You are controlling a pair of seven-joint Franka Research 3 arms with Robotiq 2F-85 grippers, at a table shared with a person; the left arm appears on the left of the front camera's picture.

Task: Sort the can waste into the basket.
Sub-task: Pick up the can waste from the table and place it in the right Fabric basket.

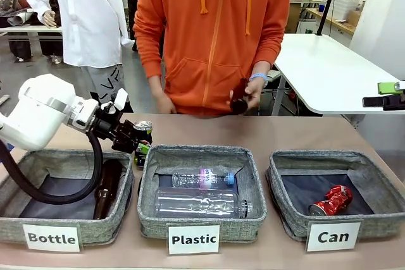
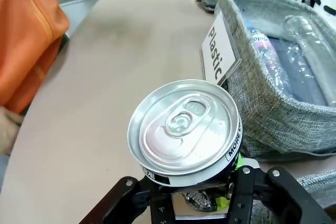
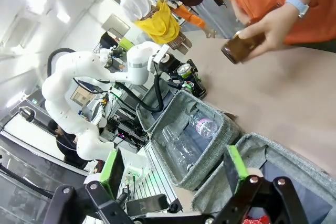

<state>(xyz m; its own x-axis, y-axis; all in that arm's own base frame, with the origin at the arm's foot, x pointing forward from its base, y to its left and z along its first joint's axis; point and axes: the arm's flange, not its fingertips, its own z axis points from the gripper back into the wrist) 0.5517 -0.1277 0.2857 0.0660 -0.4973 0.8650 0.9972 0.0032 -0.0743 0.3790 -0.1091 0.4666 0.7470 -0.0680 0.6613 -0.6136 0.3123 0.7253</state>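
Observation:
My left gripper (image 1: pixel 140 142) is shut on a black-and-silver can (image 1: pixel 143 131), held upright just above the table behind the gap between the "Bottle" and "Plastic" baskets. In the left wrist view the can's silver top (image 2: pixel 184 129) sits right above the closed fingers (image 2: pixel 126 195). A dented red can (image 1: pixel 330 200) lies inside the grey basket labelled "Can" (image 1: pixel 374 222) at the right. My right gripper (image 1: pixel 387 95) hangs open and holds nothing at the far right, above that basket's side; in its wrist view the green pads (image 3: pixel 234 167) stand wide apart over the basket (image 3: pixel 294 156).
The "Plastic" basket (image 1: pixel 152 216) in the middle holds clear bottles. The "Bottle" basket (image 1: pixel 12 226) at left holds a brown bottle (image 1: pixel 107 188). A person in an orange hoodie at the far edge holds another brown bottle (image 1: pixel 239 102) in one hand.

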